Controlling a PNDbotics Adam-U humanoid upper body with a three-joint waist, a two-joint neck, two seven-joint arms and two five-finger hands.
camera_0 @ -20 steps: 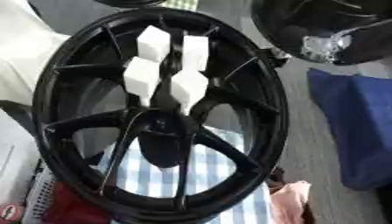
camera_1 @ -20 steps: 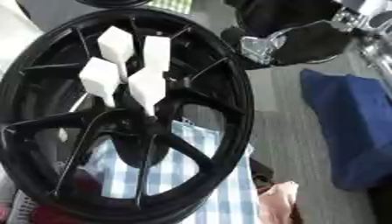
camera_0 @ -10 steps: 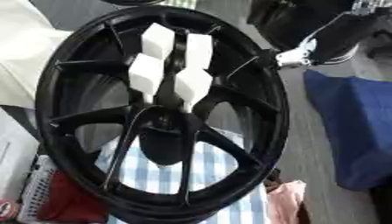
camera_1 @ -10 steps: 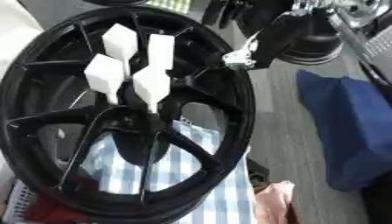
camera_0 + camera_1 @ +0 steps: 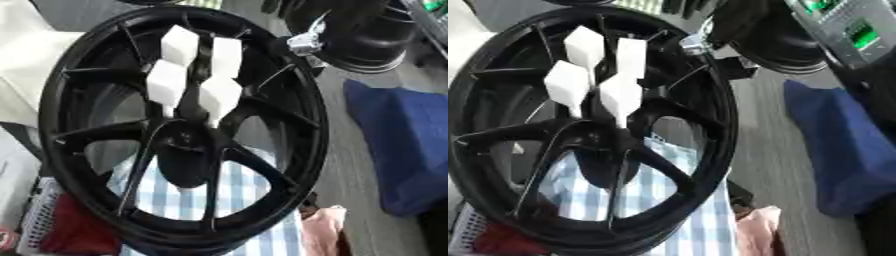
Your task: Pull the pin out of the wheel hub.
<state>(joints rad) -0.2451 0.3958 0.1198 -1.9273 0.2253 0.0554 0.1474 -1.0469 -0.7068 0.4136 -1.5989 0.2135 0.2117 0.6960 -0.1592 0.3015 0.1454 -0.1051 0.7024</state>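
A large black wheel hub (image 5: 306, 131) stands tilted and fills most of both views. Several white blocky pins (image 5: 219, 95) stick out of its centre (image 5: 185, 150), fanned toward the upper rim. My right hand (image 5: 304, 43), black with a silver joint, comes in from the upper right. It sits at the wheel's upper right rim, a short way right of the pins and apart from them. Its fingers are dark against the dark background and cannot be made out. My left hand shows in neither view.
A second black round wheel (image 5: 378, 41) lies behind at the upper right. A blue cushion (image 5: 398, 150) sits to the right. Under the hub lie a blue-checked cloth (image 5: 238, 200), a pink cloth (image 5: 320, 231) and something red (image 5: 74, 233). The grey part with green lights (image 5: 843, 29) at the upper right is my right forearm.
My right hand has moved left and down, from over the far wheel to the upper right rim of the hub. The pins have stayed in place.
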